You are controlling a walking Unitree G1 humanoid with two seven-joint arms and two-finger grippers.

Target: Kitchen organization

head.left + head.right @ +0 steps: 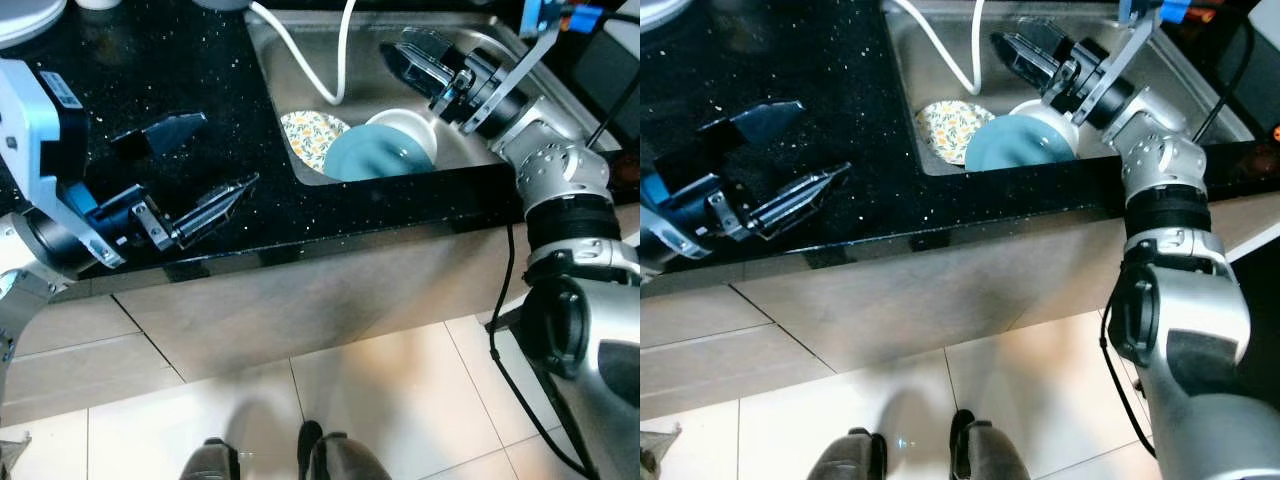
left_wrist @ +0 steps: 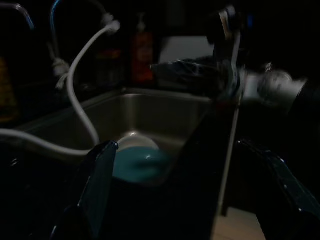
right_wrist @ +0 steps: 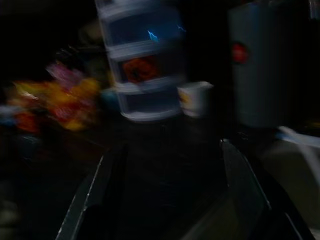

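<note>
The robot stands close against a black speckled counter (image 1: 180, 60), and its head looks down on a steel sink (image 1: 480, 150) in the upper middle of the frame. Inside the sink lie the dishes — a teal plate (image 1: 365, 155), a white bowl (image 1: 410, 128) just behind it and touching it, and a flowered plate (image 1: 308, 135) partly under the teal one. A white hose (image 1: 335, 70) hangs down into the basin. The right gripper (image 1: 408, 58) moves fast above the sink in the upper right, its two black fingers spread and empty; I judge it is there to come down on the bowl or the plate. The left gripper (image 1: 205, 165) moves over the counter at the left, also spread wide and holding nothing, probably kept free to receive or steady a dish.
</note>
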